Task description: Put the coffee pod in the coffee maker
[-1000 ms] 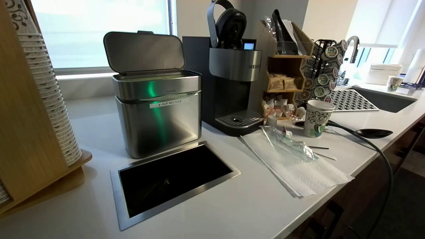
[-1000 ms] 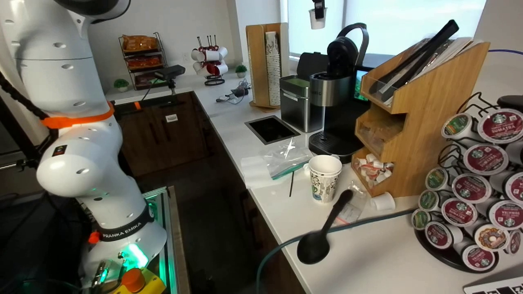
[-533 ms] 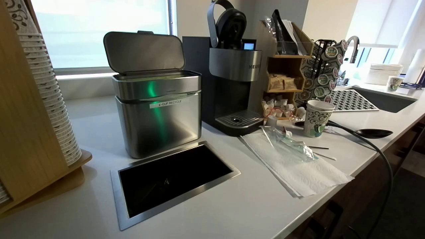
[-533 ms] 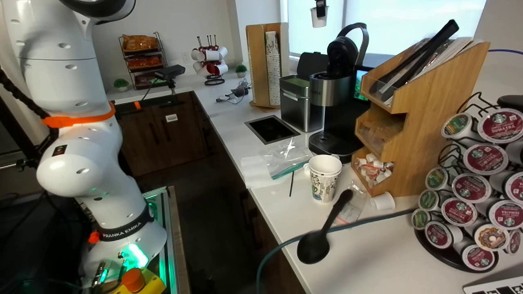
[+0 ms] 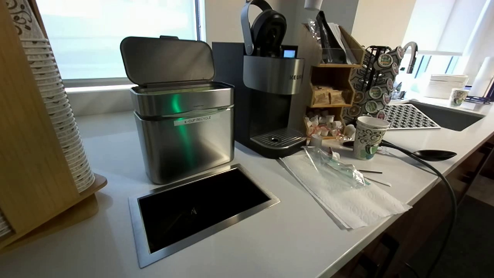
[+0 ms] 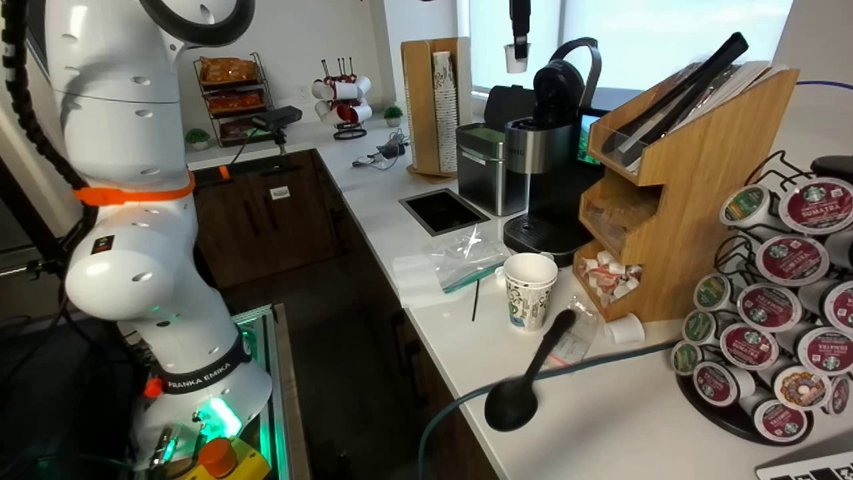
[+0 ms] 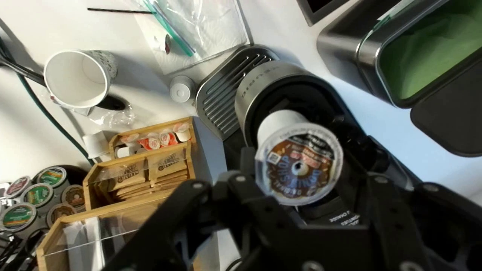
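Observation:
Held in my gripper [image 7: 301,169] is the coffee pod [image 7: 299,165], a white tapered cup with a rimmed brown "Donut Shop" lid facing the wrist camera. Both black fingers close on its sides. The coffee maker [image 5: 274,75] is grey and black, with its black top hinged up and handle raised. From the wrist, the pod overlaps the machine's opened head [image 7: 263,86]. In an exterior view the gripper [image 6: 520,50] hangs above and beside that raised top, with the pod [image 6: 516,60] upright at its tip. Only the pod's bottom [image 5: 313,4] shows at an exterior view's upper edge.
A steel bin [image 5: 185,135] with raised lid stands beside the machine. A wooden organizer [image 6: 700,220] flanks its other side, near a pod rack [image 6: 766,300]. A paper cup [image 6: 530,293], plastic bag [image 6: 470,257], small pale cup [image 7: 182,89] and black spoon [image 6: 512,403] lie around.
My gripper has come down with the pod over the last half second, after rising slightly. The pod's bottom has entered an exterior view at the top. The arm has shifted; the counter things stay put.

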{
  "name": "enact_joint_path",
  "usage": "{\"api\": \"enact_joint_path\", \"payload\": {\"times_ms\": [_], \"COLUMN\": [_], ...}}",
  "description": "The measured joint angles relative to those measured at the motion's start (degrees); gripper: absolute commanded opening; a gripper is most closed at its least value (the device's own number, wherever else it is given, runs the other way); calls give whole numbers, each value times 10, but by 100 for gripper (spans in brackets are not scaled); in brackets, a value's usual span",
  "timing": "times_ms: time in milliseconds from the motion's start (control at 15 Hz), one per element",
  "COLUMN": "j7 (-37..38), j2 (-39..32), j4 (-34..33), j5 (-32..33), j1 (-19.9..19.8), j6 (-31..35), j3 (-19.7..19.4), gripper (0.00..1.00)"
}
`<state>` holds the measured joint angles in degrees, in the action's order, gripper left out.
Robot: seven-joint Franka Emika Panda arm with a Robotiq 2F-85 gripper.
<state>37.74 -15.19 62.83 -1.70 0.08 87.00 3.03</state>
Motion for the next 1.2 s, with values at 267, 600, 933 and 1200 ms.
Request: {"api": "enact_joint_path", "payload": {"times_ms": [267, 600, 933, 1200], "j7": [-7, -36, -112, -124], "j2": [-3, -11, -55, -69], "j4": [-10, -10, -21, -34], "j5": [0, 33, 78, 77], "j1": [3, 4, 10, 10], "j6": [-9, -9, -8, -7], "j3": [2, 1, 4, 4], "gripper": [28, 28, 53, 28]}}
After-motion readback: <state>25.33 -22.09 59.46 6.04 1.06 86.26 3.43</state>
